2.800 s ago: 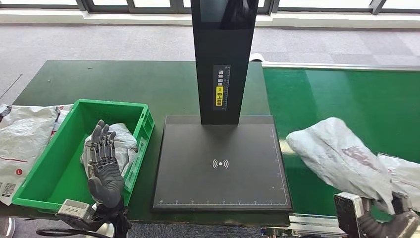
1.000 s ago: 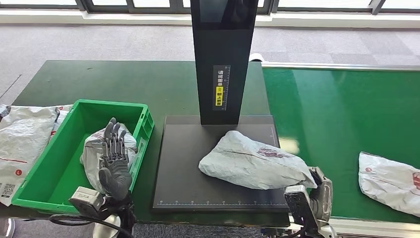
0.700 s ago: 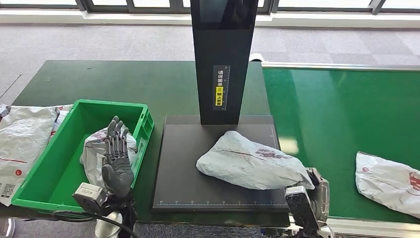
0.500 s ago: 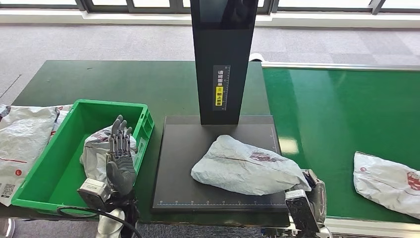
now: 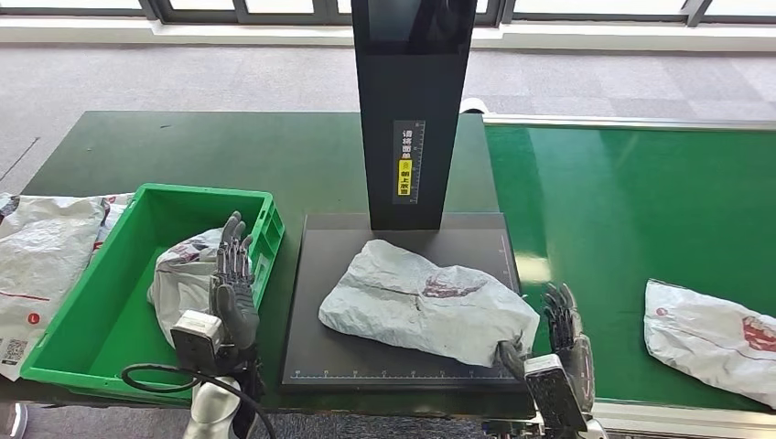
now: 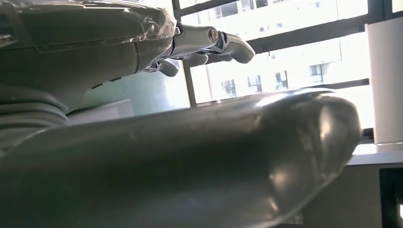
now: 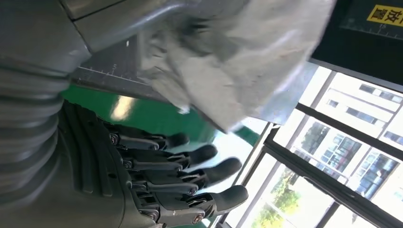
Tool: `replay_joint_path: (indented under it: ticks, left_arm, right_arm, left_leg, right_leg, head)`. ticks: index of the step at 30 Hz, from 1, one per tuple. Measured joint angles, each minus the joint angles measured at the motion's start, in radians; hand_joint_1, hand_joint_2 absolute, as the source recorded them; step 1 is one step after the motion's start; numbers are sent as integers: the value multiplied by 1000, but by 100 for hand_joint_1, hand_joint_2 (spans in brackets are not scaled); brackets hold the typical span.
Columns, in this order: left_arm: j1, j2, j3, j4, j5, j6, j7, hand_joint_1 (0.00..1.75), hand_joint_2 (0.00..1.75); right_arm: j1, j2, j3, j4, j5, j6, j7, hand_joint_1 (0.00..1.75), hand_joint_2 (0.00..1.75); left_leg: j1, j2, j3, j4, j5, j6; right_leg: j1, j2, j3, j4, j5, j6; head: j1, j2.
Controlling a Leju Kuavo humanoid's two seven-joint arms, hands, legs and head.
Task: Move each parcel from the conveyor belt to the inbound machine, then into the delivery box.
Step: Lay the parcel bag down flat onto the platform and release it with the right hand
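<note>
A grey parcel [image 5: 428, 302] lies crumpled across the black plate of the inbound machine [image 5: 407, 366], below its upright scanner column [image 5: 414, 110], with the delivery box [image 5: 91, 320] just to the left on the counter [image 5: 183, 151]. The right hand [image 5: 560, 334] stands at the plate's right front corner, fingers spread and pointing up, its thumb close by the parcel's near edge but closed on nothing; whether thumb and bag touch cannot be told. The left hand [image 5: 233, 283] is raised at the box's right wall, palm open and fingers straight, holding nothing, in front of a parcel in the box [image 5: 183, 279]. A further parcel on the conveyor belt [image 5: 709, 334] waits on the green conveyor belt [image 5: 641, 201], and more bags [image 5: 41, 251] lie beyond the box at the counter's left end.

The risk from here is in the hand-over: the bag is limp and slack, so a grasp on loose film alone would likely let it sag or slide off the plate's front edge. A sweep by the left arm towards the plate could also catch the box wall, which the hand stands right against, and shove the box along the counter
</note>
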Motion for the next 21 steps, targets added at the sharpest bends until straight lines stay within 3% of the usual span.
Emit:
replay_joint_path:
  ticks: [10,16,21]
  left_arm:
    - [-4,0,-13,10,-11,12,0,0,0]
    - [-14,3,-55,26,-75,28,1,0,0]
    - [-32,19,-114,64,-183,-92,43,0,0]
  right_arm:
    - [-10,-2,0,20,11,-1,6,0,175]
    - [-29,-12,-1,53,73,-61,92,0,175]
    - [-18,-17,-22,35,107,-104,120,0,175]
  left_leg:
    - [0,0,0,0,0,0]
    - [0,0,0,0,0,0]
    - [0,0,0,0,0,0]
  right_leg:
    - [0,0,0,0,0,0]
    - [0,0,0,0,0,0]
    - [0,0,0,0,0,0]
  head:
    - [0,0]
    - [0,0]
    - [0,0]
